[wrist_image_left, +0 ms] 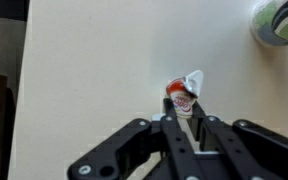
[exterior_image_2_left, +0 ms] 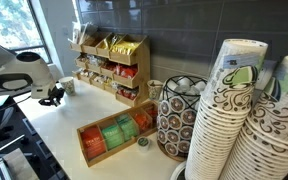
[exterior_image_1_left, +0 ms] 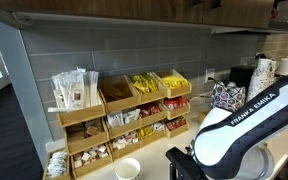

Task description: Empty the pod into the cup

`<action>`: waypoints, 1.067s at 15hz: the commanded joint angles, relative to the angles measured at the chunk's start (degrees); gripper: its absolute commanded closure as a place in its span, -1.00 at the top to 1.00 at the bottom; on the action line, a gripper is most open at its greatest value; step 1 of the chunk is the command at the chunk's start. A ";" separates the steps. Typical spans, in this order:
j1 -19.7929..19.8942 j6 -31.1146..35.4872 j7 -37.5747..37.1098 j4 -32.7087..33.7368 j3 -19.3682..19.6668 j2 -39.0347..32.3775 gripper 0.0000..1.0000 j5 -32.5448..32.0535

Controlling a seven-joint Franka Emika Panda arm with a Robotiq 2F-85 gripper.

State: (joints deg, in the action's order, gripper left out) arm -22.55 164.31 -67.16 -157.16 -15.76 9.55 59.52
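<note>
My gripper (wrist_image_left: 184,118) is shut on a small creamer pod (wrist_image_left: 183,98) with a red and white label. Its foil lid is peeled up to one side. I hold the pod over the pale counter. In an exterior view the gripper (exterior_image_2_left: 52,96) hangs low over the counter right beside the small patterned cup (exterior_image_2_left: 69,86). The cup also shows in an exterior view (exterior_image_1_left: 128,169), in front of the wooden organiser, with the black gripper (exterior_image_1_left: 180,162) to its right. The cup shows in the wrist view.
A wooden organiser (exterior_image_1_left: 114,112) with bins of packets stands against the tiled wall. A wooden tea box (exterior_image_2_left: 112,138), a wire pod holder (exterior_image_2_left: 178,118) and tall stacks of patterned cups (exterior_image_2_left: 224,120) stand on the counter. A round white-and-green thing (wrist_image_left: 279,20) lies nearby.
</note>
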 commanded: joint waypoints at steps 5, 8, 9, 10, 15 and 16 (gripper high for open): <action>3.90 1.72 -1.60 -0.90 -2.92 2.15 0.59 -5.09; 6.48 0.30 -5.24 -1.04 -3.93 4.17 0.98 -16.02; 7.86 -0.69 -6.09 -0.91 -4.68 5.06 1.00 -20.66; 8.66 -1.80 -6.95 -0.55 -4.94 6.09 1.00 -25.15; 8.04 -13.85 -3.55 5.90 -3.21 10.35 1.00 -39.72; 7.56 -16.67 -1.73 7.58 -2.75 10.84 1.00 -40.56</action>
State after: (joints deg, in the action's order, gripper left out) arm -13.96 155.27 -72.77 -153.02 -19.84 17.56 22.40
